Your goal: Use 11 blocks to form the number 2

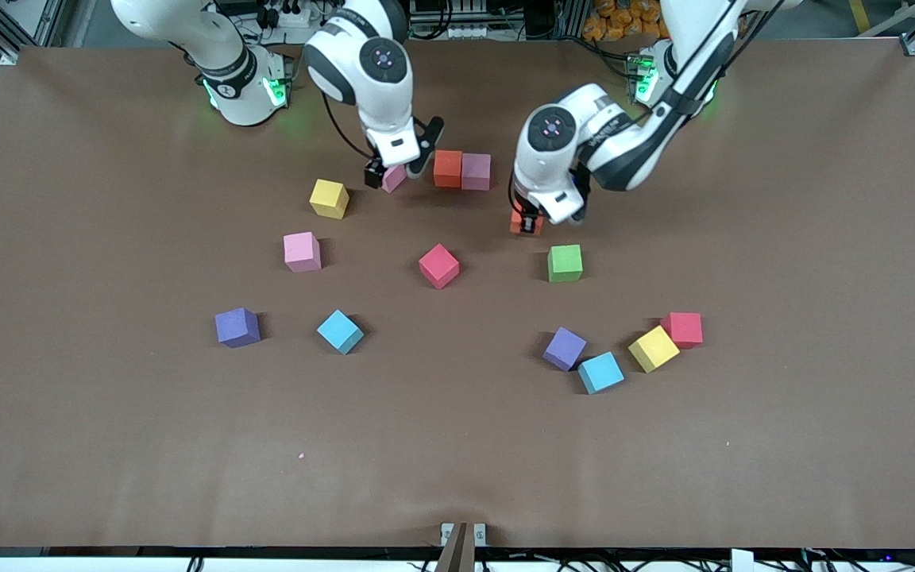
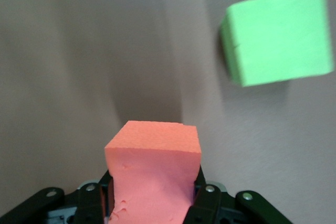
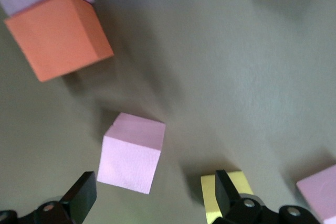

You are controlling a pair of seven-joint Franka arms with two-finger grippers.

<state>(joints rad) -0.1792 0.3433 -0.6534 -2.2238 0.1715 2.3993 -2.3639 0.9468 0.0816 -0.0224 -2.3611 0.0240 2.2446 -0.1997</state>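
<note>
An orange block and a pink block abut in a short row near the arms' bases. My left gripper is shut on another orange block, low over the table close to the green block. My right gripper hangs open over a small pink block beside the row's orange block. That pink block lies just ahead of the spread fingers and nothing is gripped.
Loose blocks lie around: yellow, pink, red, purple and light blue. Toward the left arm's end sit purple, light blue, yellow and red.
</note>
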